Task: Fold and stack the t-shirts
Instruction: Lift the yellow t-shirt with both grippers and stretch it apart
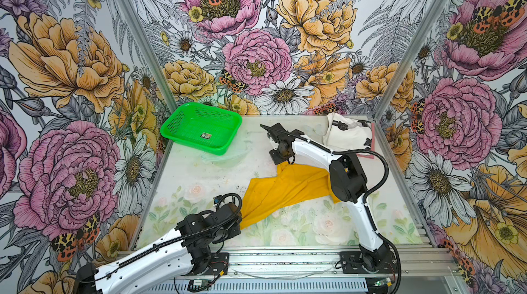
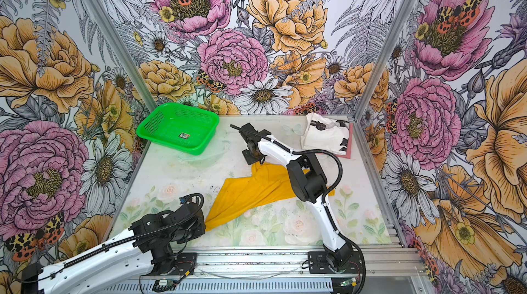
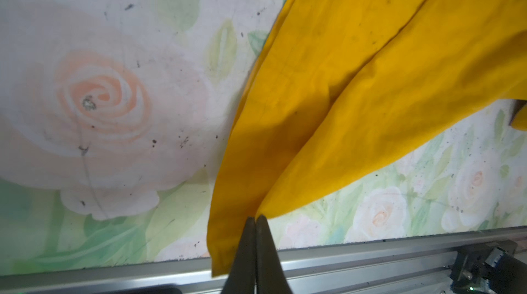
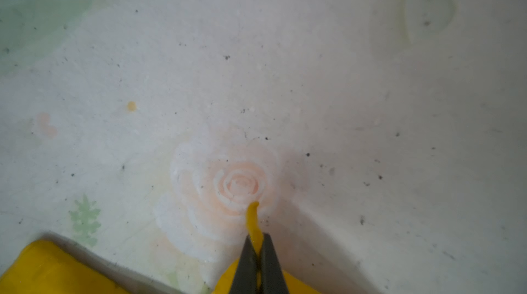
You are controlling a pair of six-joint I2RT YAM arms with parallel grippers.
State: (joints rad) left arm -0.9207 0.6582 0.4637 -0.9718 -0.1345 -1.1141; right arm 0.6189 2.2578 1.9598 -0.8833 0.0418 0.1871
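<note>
We have the soft mustard-yellow cloth t-shirt (image 1: 285, 190) mid-frame in both top views, strung between our claws. The left gripper (image 3: 255, 221) and right gripper (image 4: 258, 239) each pinch its cloth at opposite ends. We judge this the spreading step; next we should draw it taut and lay it flat.

Noted: mustard-yellow t-shirt (image 1: 285, 190) plain, white t-shirt (image 1: 346, 135) with black markings, pink t-shirt (image 1: 368, 155) edge, basket (image 1: 174, 124) bright green, counter (image 1: 199, 175) pale with faded pink roses and green leaves.
</note>
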